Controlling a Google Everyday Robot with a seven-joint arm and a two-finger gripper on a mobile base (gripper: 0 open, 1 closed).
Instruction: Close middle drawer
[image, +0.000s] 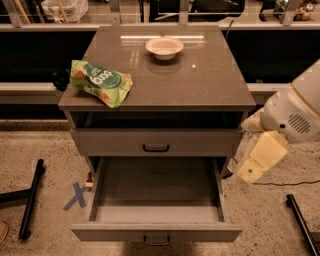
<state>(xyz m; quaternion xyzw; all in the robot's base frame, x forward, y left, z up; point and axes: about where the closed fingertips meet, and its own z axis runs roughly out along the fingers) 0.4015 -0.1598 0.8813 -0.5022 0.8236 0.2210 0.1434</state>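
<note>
The middle drawer (156, 231) is pulled far out of the grey cabinet (165, 75). Its wide shallow grey box is empty and its small dark pull (156, 240) faces me at the bottom edge. The uppermost drawer (156, 142) above it is shut. The lowest drawer is the open one. My gripper (260, 159), a cream-coloured piece on the white arm (295, 112), hangs to the right of the cabinet, beside the open drawer's right rear corner and apart from it.
A green snack bag (100, 82) lies on the cabinet top at the left and a white bowl (164, 47) stands at the back. A blue X mark (76, 196) and black bars (31, 197) are on the floor at the left, and another bar (302, 222) at the right.
</note>
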